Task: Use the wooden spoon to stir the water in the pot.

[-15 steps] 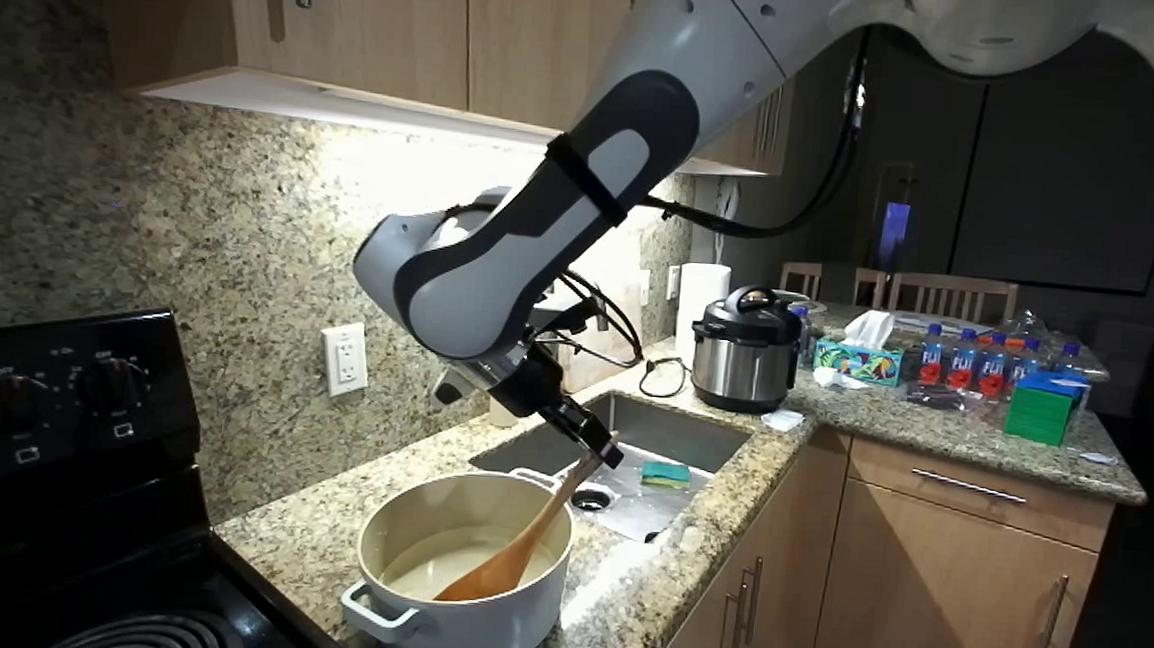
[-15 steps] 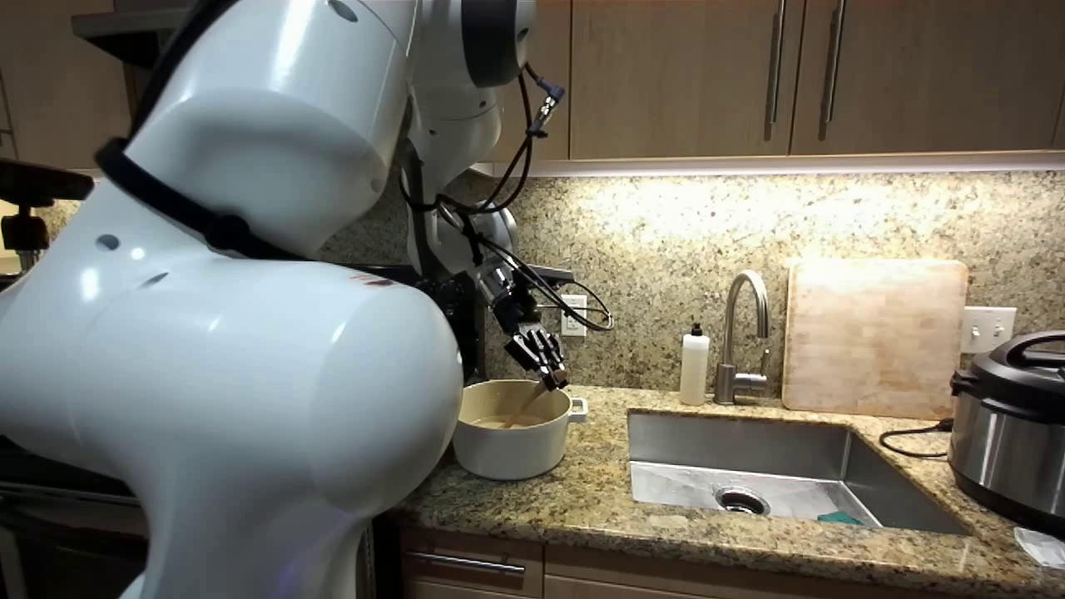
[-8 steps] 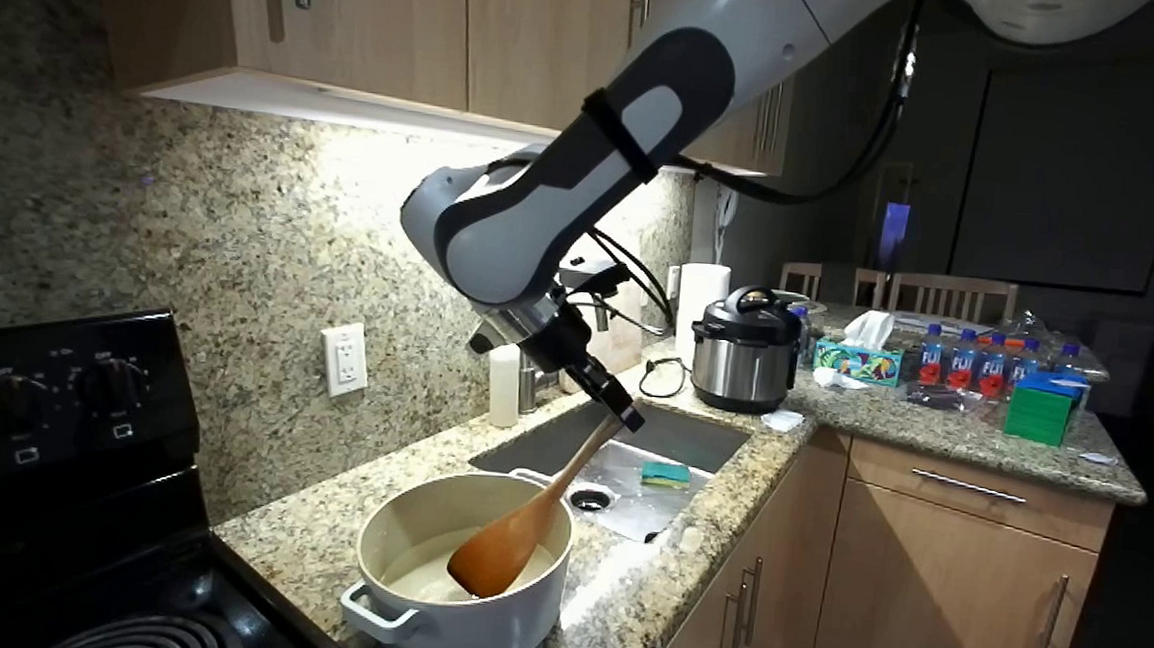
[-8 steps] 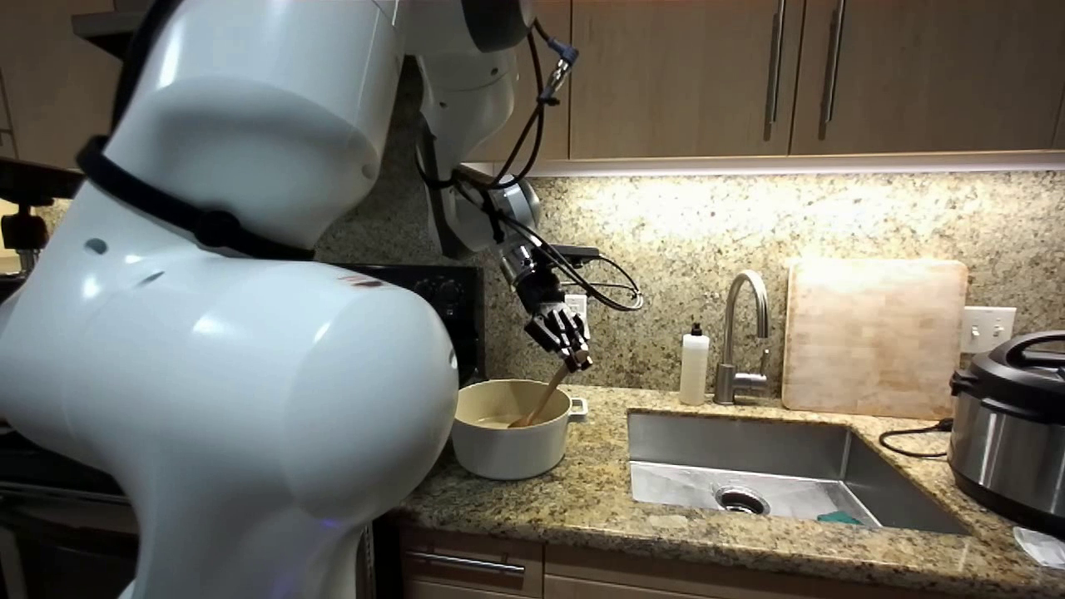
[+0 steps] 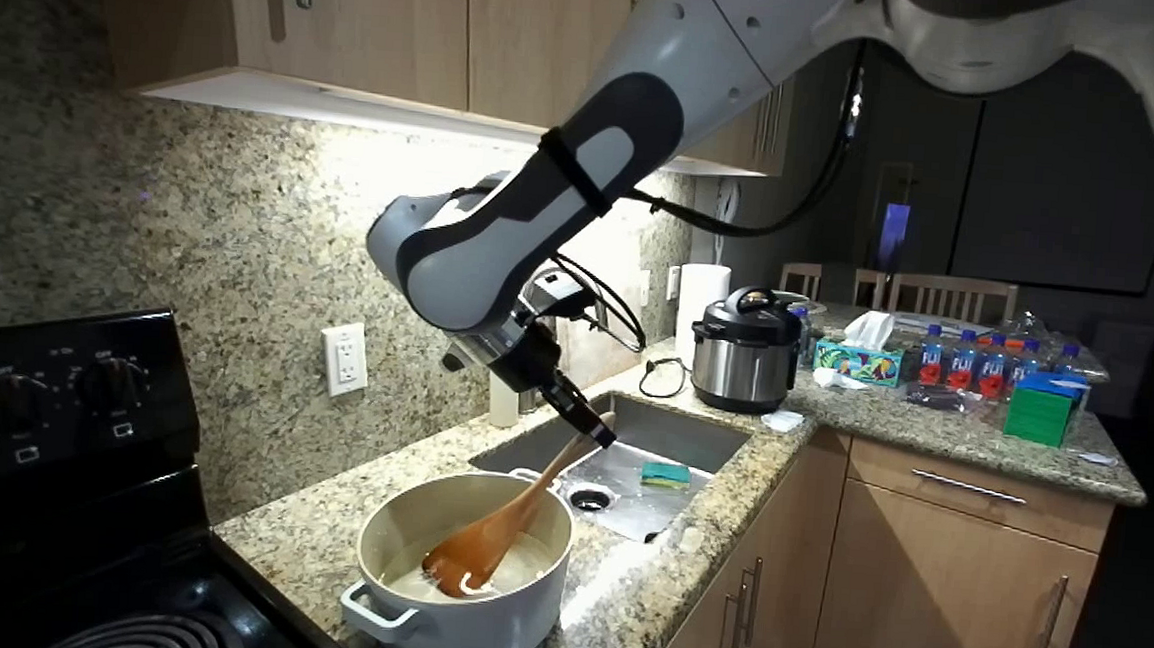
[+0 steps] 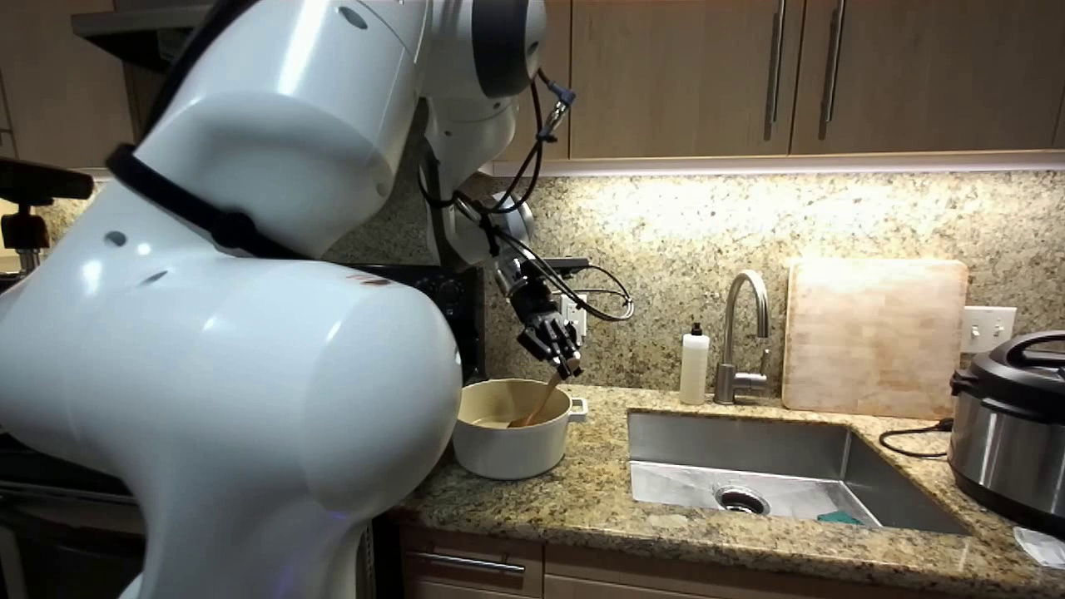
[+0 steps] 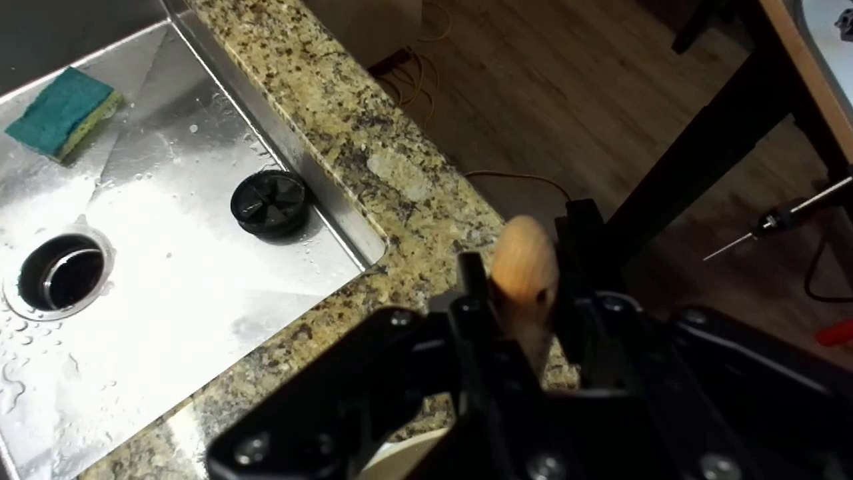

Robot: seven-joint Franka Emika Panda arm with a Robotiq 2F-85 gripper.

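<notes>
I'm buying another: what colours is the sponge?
The sponge is teal over yellow, clearest in the wrist view.

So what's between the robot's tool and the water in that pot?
The wooden spoon: gripped near its top by the tool, it slants down to the water in the pot. Both exterior views show this.

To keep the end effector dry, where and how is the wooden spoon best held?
Probably by the upper handle of the wooden spoon, from above: slim, it slants up above the pot, clear of the water. The end effector holds it there.
</notes>
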